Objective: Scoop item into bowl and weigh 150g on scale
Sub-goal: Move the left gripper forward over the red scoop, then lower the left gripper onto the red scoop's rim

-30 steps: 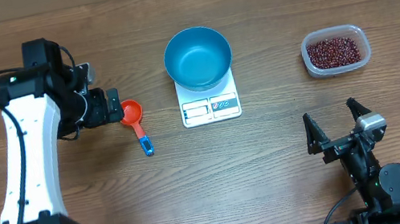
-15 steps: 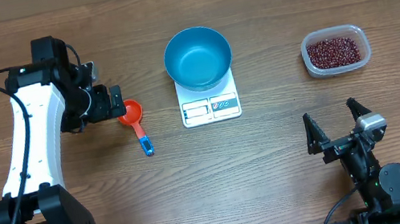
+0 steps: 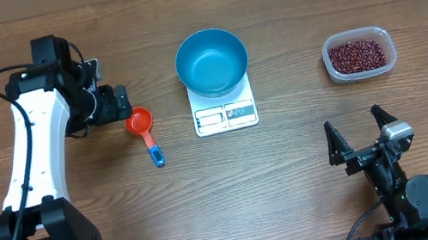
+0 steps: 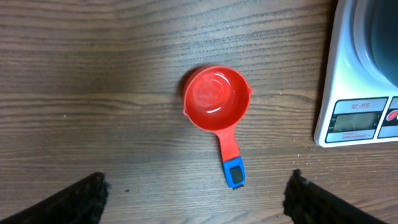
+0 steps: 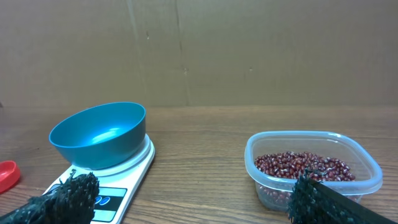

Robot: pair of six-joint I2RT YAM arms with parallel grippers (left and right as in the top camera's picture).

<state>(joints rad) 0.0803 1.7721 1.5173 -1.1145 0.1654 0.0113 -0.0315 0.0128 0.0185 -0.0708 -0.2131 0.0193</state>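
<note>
Left hand: the left gripper (image 3: 117,102) hung near the scoop's cup. Its two fingers were spread wide with nothing between them.
Right hand: the right gripper (image 3: 355,127) sat low at the robot's side of the table. Its fingers were fully apart and empty, well away from everything.
Scoop: a small red plastic measuring scoop with a blue-tipped handle (image 4: 217,98) lay flat on the brown wooden table (image 3: 210,199). Its cup faced up and was empty, and it lay between the left arm and the scale.
Beans: all the small dark red-maroon beans (image 5: 305,165) sat in a clear rounded plastic tub (image 5: 252,162) on the right side, well apart from the scoop.
Bowl and scale: the round, deep, bright blue bowl (image 3: 211,61) stood empty on the small flat white kitchen scale (image 4: 360,118). I could not read the display.
Stage, as I judged it: nothing had been scooped, and the scoop had to be picked up first.
Risk, grasp: the handle was thin and lay flat on the wood. Fingers closing on the round cup instead could have squirted it sideways.
Risk, nudge: a shoved scoop might have struck the scale and shifted the bowl.
Risk, carry: the tub lay across the table from the left arm. A long reach with a loose grip could have tipped beans onto the wood.
Risk, tub: it looked light and might have slid when the scoop dug in.
Risk, weight: one heaped scoop too many would have overshot the target.
</note>
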